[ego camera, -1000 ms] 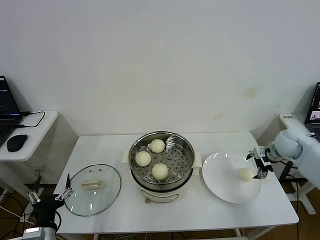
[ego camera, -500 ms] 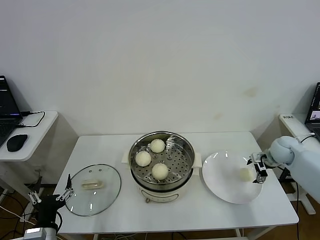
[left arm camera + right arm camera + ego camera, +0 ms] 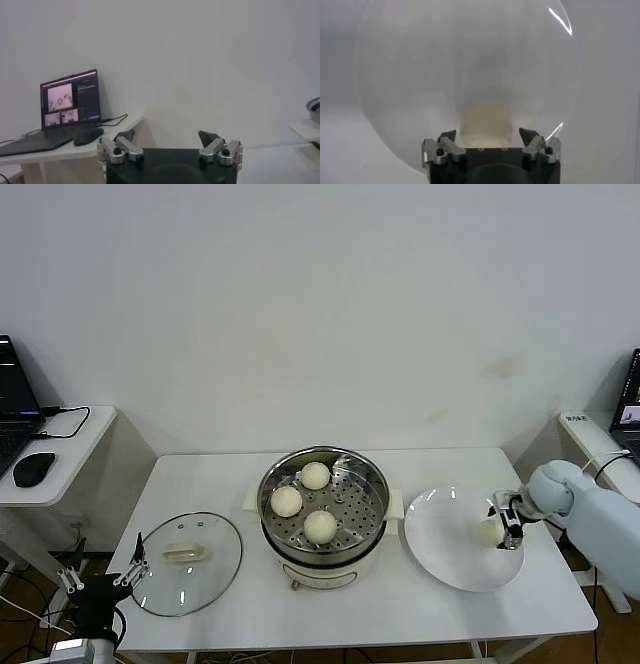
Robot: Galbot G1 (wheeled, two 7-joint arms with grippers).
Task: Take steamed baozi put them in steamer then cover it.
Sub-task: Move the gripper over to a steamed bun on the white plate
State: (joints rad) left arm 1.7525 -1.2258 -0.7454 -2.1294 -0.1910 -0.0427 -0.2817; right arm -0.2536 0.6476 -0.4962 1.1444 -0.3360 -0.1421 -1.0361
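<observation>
Three steamed baozi are already seated on the perforated tray inside the steamer, spaced apart so none are touching. The fourth baozi is left on the white plate, at its right side, to the right of the steamer.

The right gripper is positioned low at the plate's right edge, just beside that bun. In the right wrist view the jaws are seen spread, with the bun lined up between the fingertips but not yet pinched (approach looks low and nearly from above, probably so the soft bun is straddled, not squashed).

The cover is laid flat on the table left of the steamer, handle up, within the left arm's reach. The left gripper is parked in the air off the table's front-left corner, jaws spread, holding nothing, clear of the steamer.
</observation>
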